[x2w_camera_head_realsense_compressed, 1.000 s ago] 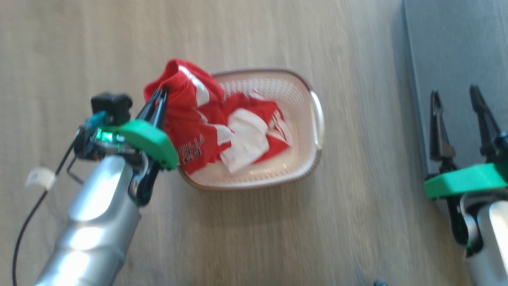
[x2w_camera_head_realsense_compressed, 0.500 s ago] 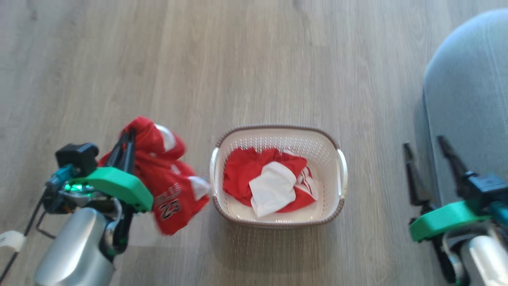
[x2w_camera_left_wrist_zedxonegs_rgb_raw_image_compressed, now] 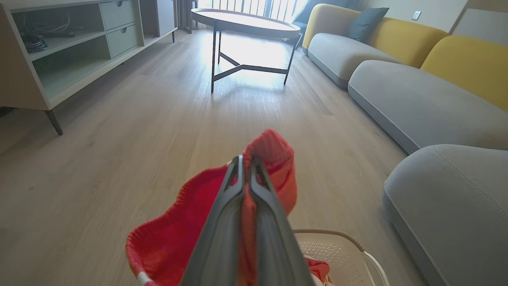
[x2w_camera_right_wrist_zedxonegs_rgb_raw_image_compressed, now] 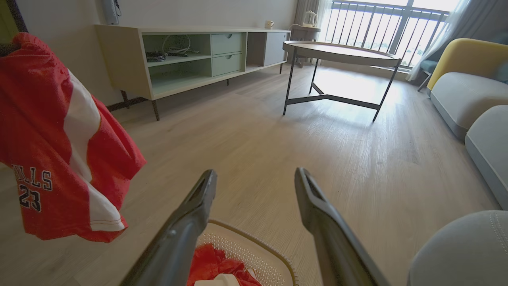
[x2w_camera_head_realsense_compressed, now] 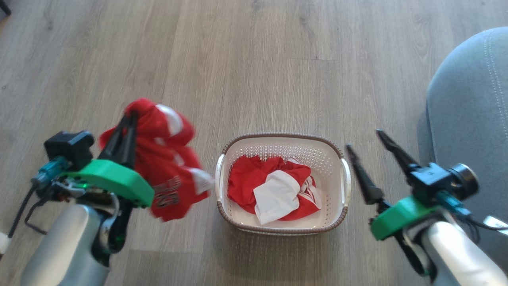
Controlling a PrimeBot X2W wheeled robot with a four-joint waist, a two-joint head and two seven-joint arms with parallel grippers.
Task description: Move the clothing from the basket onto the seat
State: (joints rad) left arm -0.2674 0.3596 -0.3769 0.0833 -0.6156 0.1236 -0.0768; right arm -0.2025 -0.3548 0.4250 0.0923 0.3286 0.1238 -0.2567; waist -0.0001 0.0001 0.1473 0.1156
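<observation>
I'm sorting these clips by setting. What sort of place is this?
Most likely a home living room: a grey and yellow sofa, a round coffee table and a low media cabinet with drawers stand on a wood-look floor.

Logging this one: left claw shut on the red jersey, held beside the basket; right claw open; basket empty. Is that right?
Not quite: the basket is not empty. The head view shows a red and white garment lying crumpled in it. The rest holds: the left claw is shut on the red jersey, held beside the basket, and the right claw is open.
</observation>
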